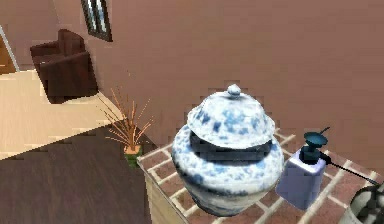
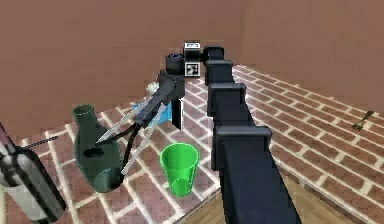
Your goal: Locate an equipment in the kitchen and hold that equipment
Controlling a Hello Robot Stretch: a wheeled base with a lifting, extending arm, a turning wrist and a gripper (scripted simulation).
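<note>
- Nearest the lens in the arm side view, the arm (image 2: 245,175) rises as a dark square bar from the bottom edge and reaches out over a brick-tiled counter (image 2: 310,120).
- Gripper (image 2: 128,126): you find it at the bar's far end, left of the two white marker squares (image 2: 190,48). Its thin fingers (image 2: 147,110) slant down toward the view's left.
- Finger state: they are spread apart. You cannot tell whether they hold anything, since things stand on the counter at and behind them.
- Pale blue thing (image 2: 138,104): just behind the fingers, too small to name.
- Dark green can (image 2: 98,158): stands upright on the counter with its body by the fingertips. Contact cannot be judged.
- Task's equipment: you cannot tell which item it is. The green can and the pale blue thing are the two at the fingers.
- Bright green cup (image 2: 180,168): upright, between the can and the arm.
- Grey-and-dark object (image 2: 25,185): at the view's left edge, on the counter.
- Forward view: a blue-and-white lidded jar (image 1: 230,150) stands at the counter's corner, with a lavender spray bottle (image 1: 305,172) just to its right.
- Floor beyond: a potted plant (image 1: 130,135) stands beside the counter, and a dark brown armchair (image 1: 65,65) sits well back by the wall.
</note>
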